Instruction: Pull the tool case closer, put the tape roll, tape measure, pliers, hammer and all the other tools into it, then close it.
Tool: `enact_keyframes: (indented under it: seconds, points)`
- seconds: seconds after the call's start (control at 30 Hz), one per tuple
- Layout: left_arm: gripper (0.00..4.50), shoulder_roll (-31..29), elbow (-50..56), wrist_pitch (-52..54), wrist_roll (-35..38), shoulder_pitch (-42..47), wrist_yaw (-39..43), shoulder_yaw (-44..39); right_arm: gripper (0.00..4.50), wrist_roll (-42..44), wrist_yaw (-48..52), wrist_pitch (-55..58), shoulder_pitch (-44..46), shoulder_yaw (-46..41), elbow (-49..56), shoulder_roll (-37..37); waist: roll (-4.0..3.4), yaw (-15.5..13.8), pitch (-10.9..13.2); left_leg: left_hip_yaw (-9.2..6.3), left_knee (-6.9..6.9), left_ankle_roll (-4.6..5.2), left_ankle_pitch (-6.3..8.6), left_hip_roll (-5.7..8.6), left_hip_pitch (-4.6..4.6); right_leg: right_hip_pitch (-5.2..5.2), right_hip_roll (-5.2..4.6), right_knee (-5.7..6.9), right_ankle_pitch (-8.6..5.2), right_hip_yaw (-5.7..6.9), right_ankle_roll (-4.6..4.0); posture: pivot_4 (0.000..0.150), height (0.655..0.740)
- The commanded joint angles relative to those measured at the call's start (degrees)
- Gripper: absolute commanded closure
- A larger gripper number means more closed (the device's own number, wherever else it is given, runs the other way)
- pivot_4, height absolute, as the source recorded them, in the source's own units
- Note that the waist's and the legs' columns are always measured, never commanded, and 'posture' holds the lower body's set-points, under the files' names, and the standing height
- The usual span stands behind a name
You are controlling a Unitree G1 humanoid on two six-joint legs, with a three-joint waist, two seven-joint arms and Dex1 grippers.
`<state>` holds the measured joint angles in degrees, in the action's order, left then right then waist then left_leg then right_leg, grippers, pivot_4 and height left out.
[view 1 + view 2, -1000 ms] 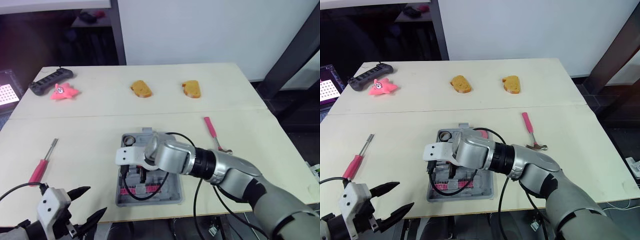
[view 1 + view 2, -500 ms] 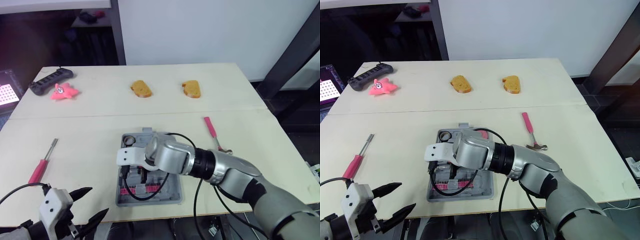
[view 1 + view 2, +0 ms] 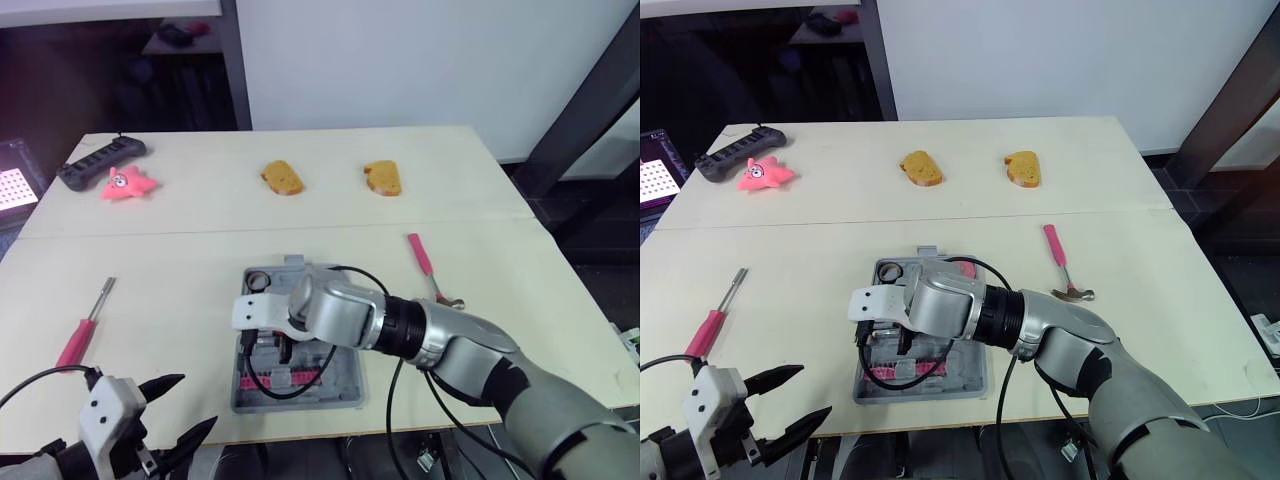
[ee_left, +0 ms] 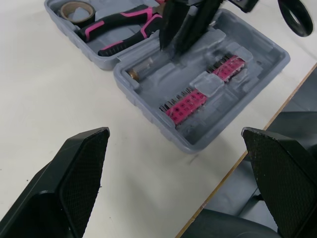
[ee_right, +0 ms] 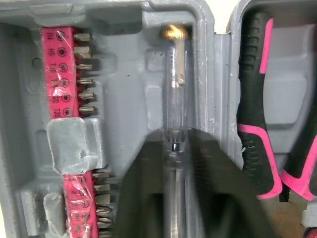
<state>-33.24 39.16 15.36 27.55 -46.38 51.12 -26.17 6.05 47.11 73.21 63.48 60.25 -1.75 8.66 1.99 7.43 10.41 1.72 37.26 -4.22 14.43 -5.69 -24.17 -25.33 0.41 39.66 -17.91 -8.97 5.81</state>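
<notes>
Tool case (image 3: 300, 402) lies open on the surface, near centre, with tape roll (image 4: 74, 10) and pliers (image 4: 124, 30) in its far half. Right pincer (image 4: 181, 42) grips a clear screwdriver (image 5: 176, 99) in a near-half slot. Left pincer (image 3: 195, 400) gapes wide at the near-left edge. Hammer (image 3: 428, 268) right of the case, pink screwdriver (image 3: 85, 330) left.

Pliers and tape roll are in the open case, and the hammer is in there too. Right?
Not quite: the pliers and tape roll are in the open case, but the hammer lies on the table, right of the case, as the left eye view shows.
</notes>
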Motion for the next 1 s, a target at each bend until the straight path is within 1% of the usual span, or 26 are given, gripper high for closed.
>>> enact_keyframes:
  seconds: [0.03,0.23,0.37,0.5,0.57,0.63,0.67,0.73,0.8,0.83,0.9,1.0]
  points:
    - [0.0,-0.42,0.23,-0.67,0.44,0.08,0.39,-0.68,1.82,-1.72,-0.94,-2.02,2.21,0.1,2.08,0.46,0.0,-0.04,0.0,0.0,0.0,0.0,0.0,0.0,0.0,0.0,0.0,0.0,0.0,0.0,0.0,0.15,0.708]
    - [0.0,-0.62,-0.01,-0.67,0.62,0.21,0.56,-0.61,1.82,-0.74,0.72,-1.75,4.55,-1.46,5.89,3.2,0.0,-0.15,0.0,0.0,0.04,-0.01,0.0,0.0,-0.04,-0.01,-0.01,0.0,0.0,0.0,0.0,0.15,0.708]
    - [0.0,-0.81,-0.13,-0.57,0.84,0.4,0.73,-0.77,1.82,1.49,2.09,-1.56,4.25,-6.19,10.03,5.91,0.0,-0.08,0.0,-0.01,0.0,-0.01,0.0,0.0,-0.06,-0.03,-0.01,0.0,0.0,0.01,0.0,0.15,0.708]
    - [0.0,-1.09,-0.3,-0.49,1.17,0.96,1.02,-1.01,1.82,4.29,1.4,-13.49,-4.92,-18.46,14.2,8.1,0.05,-0.14,-0.03,-0.05,0.0,-0.01,0.0,0.0,-0.08,-0.01,-0.01,-0.01,0.0,0.05,0.02,0.15,0.708]
    - [0.0,-1.21,-0.49,-0.59,1.45,1.54,1.25,-1.0,1.82,3.97,3.1,-21.04,-8.89,-20.3,14.51,10.91,0.06,-0.34,-0.04,-0.05,0.01,-0.01,0.0,0.01,-0.09,0.01,-0.01,-0.02,0.0,0.05,0.02,0.15,0.708]
    - [0.0,-1.33,-0.7,-0.77,1.6,2.24,1.41,-1.0,1.82,4.22,6.02,-24.62,-11.42,-20.29,14.26,13.56,0.06,-0.43,-0.04,-0.07,0.06,-0.01,0.0,0.02,-0.09,0.06,-0.02,-0.04,0.0,0.05,0.02,0.15,0.708]
    - [0.0,-1.48,-0.88,-0.72,1.75,2.63,1.56,-1.06,2.37,4.76,7.34,-25.16,-12.64,-20.3,14.33,14.44,0.06,-0.39,-0.04,-0.07,0.09,-0.01,0.0,0.03,-0.09,0.1,-0.02,-0.09,0.0,0.05,0.02,0.15,0.708]
    - [0.0,-1.98,-1.29,-0.53,1.98,3.38,2.02,-1.24,3.08,5.08,8.85,-27.62,-15.11,-20.56,14.52,15.56,0.07,-0.27,-0.04,-0.07,0.1,0.0,0.0,0.02,-0.09,0.11,-0.02,-0.1,0.0,0.05,0.02,0.15,0.708]
    - [0.0,-2.36,-1.61,-0.34,2.17,3.86,2.41,-1.49,4.15,4.0,9.34,-31.17,-16.69,-20.48,14.16,15.82,0.06,-0.05,-0.04,-0.11,0.04,0.0,0.0,0.01,-0.07,0.08,0.03,-0.08,0.01,0.05,0.02,0.15,0.708]
    - [0.0,-2.78,-1.78,-0.19,2.29,4.17,2.7,-1.62,4.45,2.49,8.91,-33.33,-17.59,-19.66,12.79,15.65,0.06,0.0,-0.04,-0.11,0.0,0.0,0.0,0.01,-0.04,0.08,0.05,-0.08,0.02,0.05,0.04,0.15,0.708]
    - [0.0,-3.51,-2.05,0.06,2.64,4.59,3.09,-1.93,4.45,0.61,7.89,-35.7,-18.98,-18.84,10.14,14.52,0.06,-0.06,-0.04,-0.13,-0.02,0.0,0.0,0.0,-0.02,0.08,0.05,-0.08,0.05,0.05,0.1,0.15,0.708]
    - [0.0,-4.2,-2.29,0.34,3.01,4.86,3.48,-2.32,4.45,-0.69,6.86,-36.29,-20.0,-19.08,7.73,12.64,0.07,-0.26,-0.04,-0.13,0.01,-0.01,-0.01,0.01,-0.02,0.13,0.04,-0.08,0.05,0.06,0.1,0.15,0.708]
